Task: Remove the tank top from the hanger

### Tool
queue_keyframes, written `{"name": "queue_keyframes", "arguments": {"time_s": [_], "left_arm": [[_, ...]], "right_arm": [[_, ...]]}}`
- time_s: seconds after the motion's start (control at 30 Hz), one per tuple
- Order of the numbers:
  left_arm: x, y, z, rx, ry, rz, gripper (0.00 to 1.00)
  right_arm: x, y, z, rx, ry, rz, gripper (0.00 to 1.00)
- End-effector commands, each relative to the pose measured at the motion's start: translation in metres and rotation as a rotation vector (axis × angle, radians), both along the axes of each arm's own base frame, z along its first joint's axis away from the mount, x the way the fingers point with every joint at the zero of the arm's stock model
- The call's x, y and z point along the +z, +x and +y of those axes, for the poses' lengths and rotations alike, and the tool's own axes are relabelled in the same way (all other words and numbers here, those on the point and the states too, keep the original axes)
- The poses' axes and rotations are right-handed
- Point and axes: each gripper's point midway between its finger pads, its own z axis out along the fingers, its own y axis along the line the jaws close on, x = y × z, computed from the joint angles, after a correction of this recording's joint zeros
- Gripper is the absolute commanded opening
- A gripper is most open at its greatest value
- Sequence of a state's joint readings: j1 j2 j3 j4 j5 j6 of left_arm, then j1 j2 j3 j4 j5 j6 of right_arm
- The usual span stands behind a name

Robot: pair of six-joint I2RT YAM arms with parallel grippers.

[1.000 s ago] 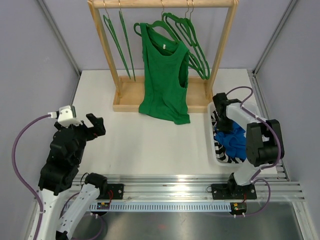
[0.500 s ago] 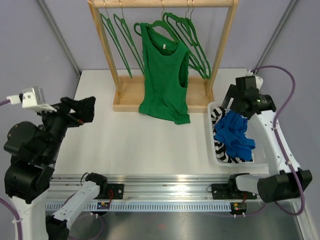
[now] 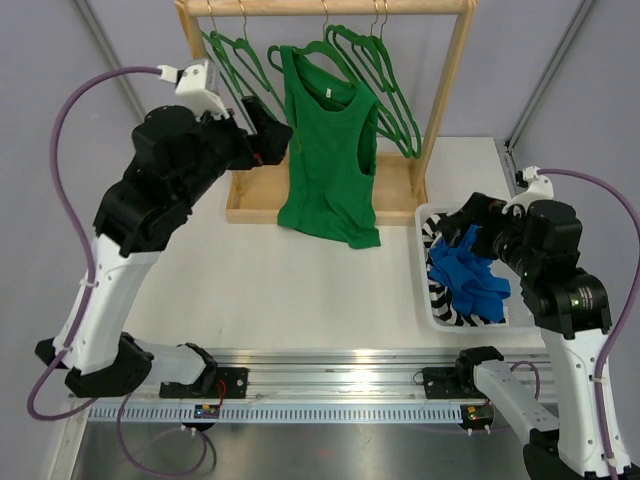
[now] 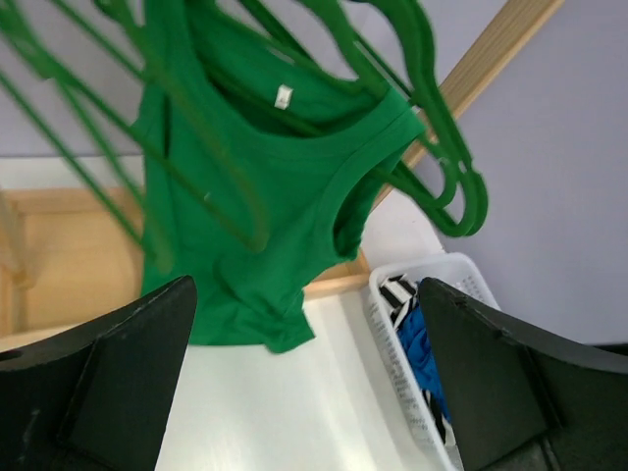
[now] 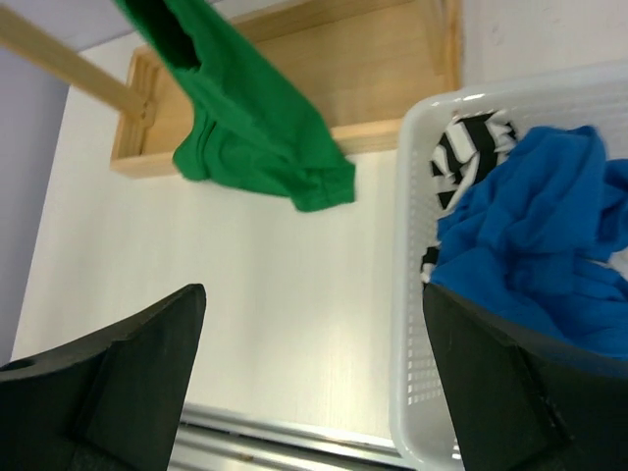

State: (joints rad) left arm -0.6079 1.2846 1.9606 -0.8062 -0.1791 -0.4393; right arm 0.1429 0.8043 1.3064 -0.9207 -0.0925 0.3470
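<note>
Beside the tank top [image 3: 325,165], the raised left end effector [image 3: 272,138] stands spread; the right end effector [image 3: 466,226], by the basket [image 3: 424,298], likewise.

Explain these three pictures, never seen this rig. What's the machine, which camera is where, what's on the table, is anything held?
The machine is two robot arms bolted at the near edge of a white table. The wide picture comes from a fixed camera above and behind them. The other two come from a camera on each wrist, with that arm's own dark fingers at the bottom corners.

The left end effector is raised close to a green fabric tank top. The top hangs on a green plastic hanger on a wooden clothes rack, among bare green hangers.

The right end effector hovers near a white plastic basket holding a blue cloth and a black-and-white striped cloth.

Both end effectors are open and hold nothing.
</note>
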Motion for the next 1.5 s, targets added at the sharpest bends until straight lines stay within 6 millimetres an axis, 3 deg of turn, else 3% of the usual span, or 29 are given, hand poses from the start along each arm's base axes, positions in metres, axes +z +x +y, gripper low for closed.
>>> {"name": "queue_keyframes", "arguments": {"time_s": [0.0, 0.07, 0.1, 0.17, 0.2, 0.27, 0.3, 0.33, 0.37, 0.47, 0.53, 0.67, 0.87, 0.93, 1.03, 1.27, 1.47], "left_arm": [[0.032, 0.031, -0.018, 0.070, -0.023, -0.093, 0.99], [0.048, 0.043, -0.030, 0.071, -0.055, -0.138, 0.99], [0.041, 0.058, -0.042, 0.067, -0.052, -0.127, 0.99], [0.053, 0.072, -0.055, 0.065, -0.104, -0.170, 0.99], [0.046, 0.086, -0.066, 0.064, -0.105, -0.165, 0.99], [0.063, 0.097, -0.075, 0.066, -0.161, -0.214, 0.99], [0.064, 0.106, -0.079, 0.083, -0.172, -0.221, 0.99], [0.053, 0.124, -0.092, 0.087, -0.166, -0.207, 0.99], [0.066, 0.127, -0.093, 0.095, -0.193, -0.235, 0.99], [0.052, 0.155, -0.106, 0.140, -0.192, -0.239, 0.99], [0.052, 0.168, -0.100, 0.214, -0.203, -0.252, 0.98], [0.028, 0.194, -0.101, 0.293, -0.122, -0.256, 0.89], [0.012, 0.202, -0.092, 0.357, -0.031, -0.238, 0.70], [0.013, 0.199, -0.087, 0.367, -0.015, -0.236, 0.58], [0.018, 0.194, -0.078, 0.384, 0.010, -0.243, 0.50], [0.021, 0.186, -0.050, 0.432, 0.075, -0.227, 0.47], [0.011, 0.183, -0.027, 0.434, 0.122, -0.169, 0.49]], "right_arm": [[-0.014, -0.009, 0.029, 0.152, 0.086, 0.037, 1.00], [-0.018, -0.018, 0.035, 0.185, 0.110, 0.038, 1.00], [-0.018, -0.021, 0.038, 0.201, 0.121, 0.032, 1.00], [-0.019, -0.030, 0.043, 0.242, 0.140, 0.023, 1.00], [-0.020, -0.033, 0.045, 0.248, 0.149, 0.026, 1.00], [-0.023, -0.043, 0.054, 0.299, 0.188, 0.030, 0.99], [-0.023, -0.046, 0.057, 0.318, 0.200, 0.030, 1.00], [-0.026, -0.053, 0.061, 0.344, 0.226, 0.038, 0.99], [-0.027, -0.056, 0.063, 0.357, 0.236, 0.037, 0.99], [-0.033, -0.066, 0.068, 0.389, 0.267, 0.044, 0.99], [-0.035, -0.074, 0.072, 0.420, 0.280, 0.047, 1.00], [-0.034, -0.086, 0.075, 0.454, 0.291, 0.045, 1.00], [-0.023, -0.096, 0.073, 0.469, 0.273, -0.001, 1.00], [-0.023, -0.095, 0.073, 0.470, 0.272, -0.001, 1.00], [-0.025, -0.093, 0.075, 0.474, 0.284, 0.008, 1.00], [-0.029, -0.090, 0.079, 0.485, 0.304, 0.016, 0.99], [-0.026, -0.091, 0.080, 0.494, 0.312, 0.011, 1.00]]}}
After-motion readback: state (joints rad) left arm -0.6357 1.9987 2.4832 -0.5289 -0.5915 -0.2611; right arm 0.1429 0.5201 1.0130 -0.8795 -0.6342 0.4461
